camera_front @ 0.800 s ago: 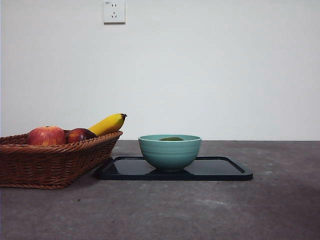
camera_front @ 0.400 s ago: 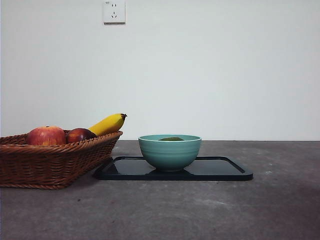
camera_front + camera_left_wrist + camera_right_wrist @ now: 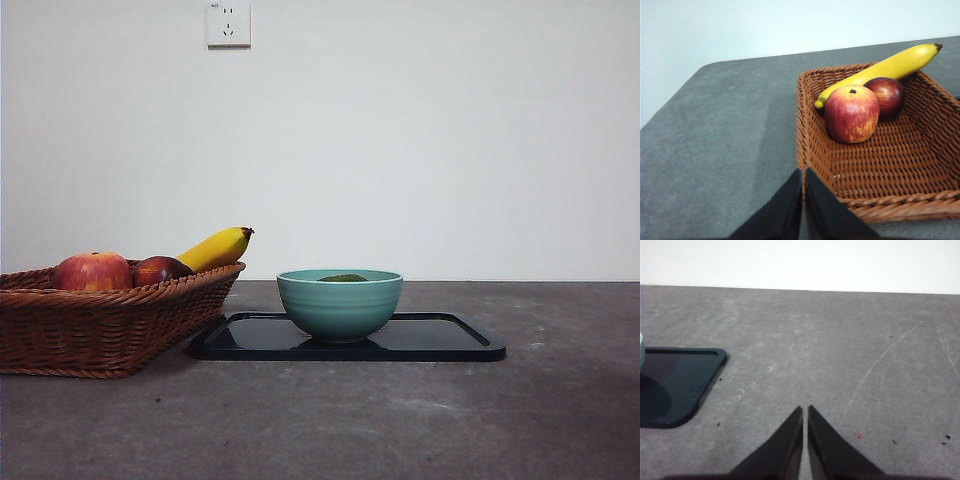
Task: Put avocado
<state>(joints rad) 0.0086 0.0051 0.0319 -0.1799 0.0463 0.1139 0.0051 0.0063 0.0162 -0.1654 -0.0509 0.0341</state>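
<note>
A low front camera looks level across the counter at the basket, which the left wrist view shares from above.

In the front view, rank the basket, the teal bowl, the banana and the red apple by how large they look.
1. Wicker basket, though it sits nearest the camera.
2. Teal bowl.
3. Banana and red apple: both partly hidden behind the basket rim, too close to rank.

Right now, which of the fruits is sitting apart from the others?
The avocado, just peeking over the green bowl rim; apple, dark red fruit and banana share the basket.
</note>
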